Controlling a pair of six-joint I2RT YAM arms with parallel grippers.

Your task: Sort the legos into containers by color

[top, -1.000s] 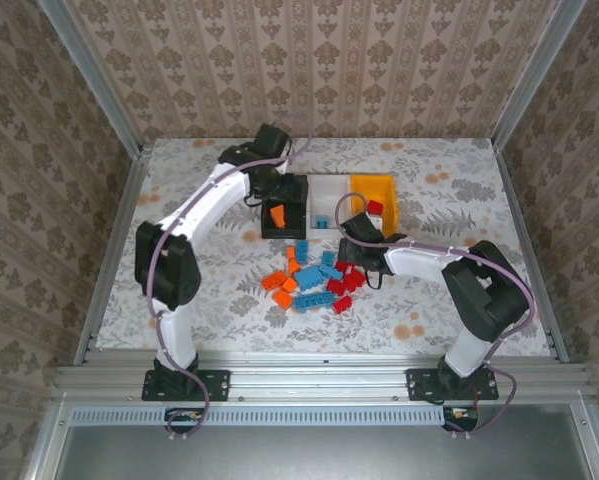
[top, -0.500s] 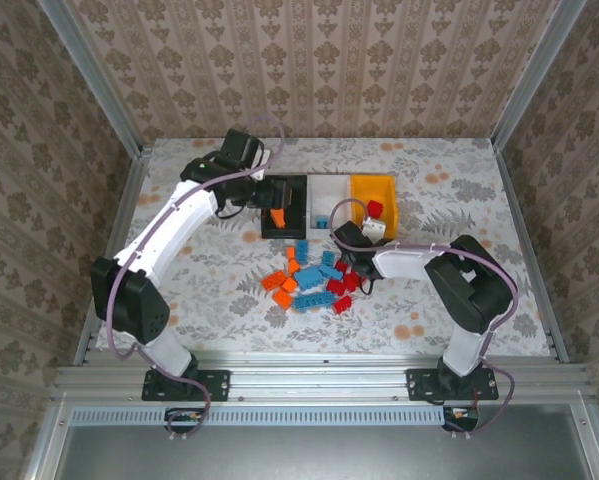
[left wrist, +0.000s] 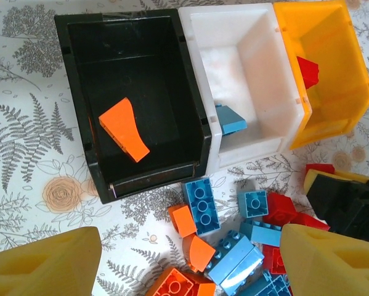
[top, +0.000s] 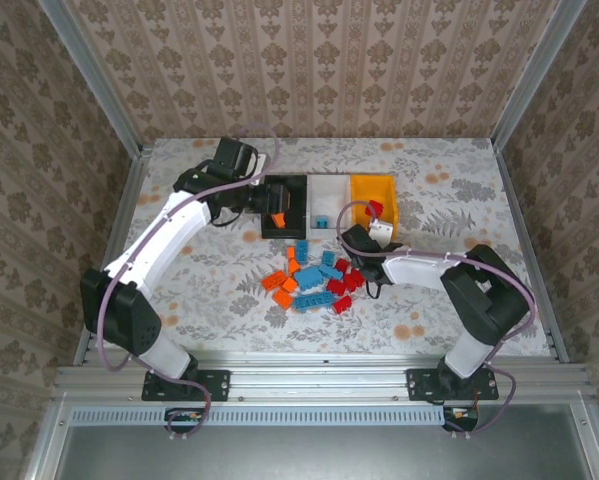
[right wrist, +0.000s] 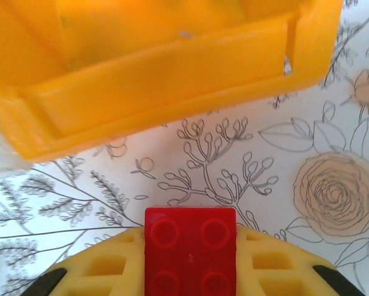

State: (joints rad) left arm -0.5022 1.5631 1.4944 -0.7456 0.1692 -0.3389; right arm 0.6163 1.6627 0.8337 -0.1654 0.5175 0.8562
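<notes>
Three bins stand in a row: black, white and yellow-orange. One orange slope piece lies in the black bin, a blue brick in the white bin, a red brick in the yellow-orange bin. Loose orange, blue and red legos are piled in front of the bins. My left gripper hangs open high up by the black bin, nothing between its yellow fingers. My right gripper is shut on a red brick, just short of the yellow-orange bin.
The flowered tabletop has free room left and right of the pile. Metal rails edge the table. My right gripper sits between the pile and the yellow-orange bin, its black body at the pile's right side.
My left arm has swung its elbow out to the left, the gripper staying by the black bin. My right gripper has stayed close to the pile and the yellow-orange bin.
</notes>
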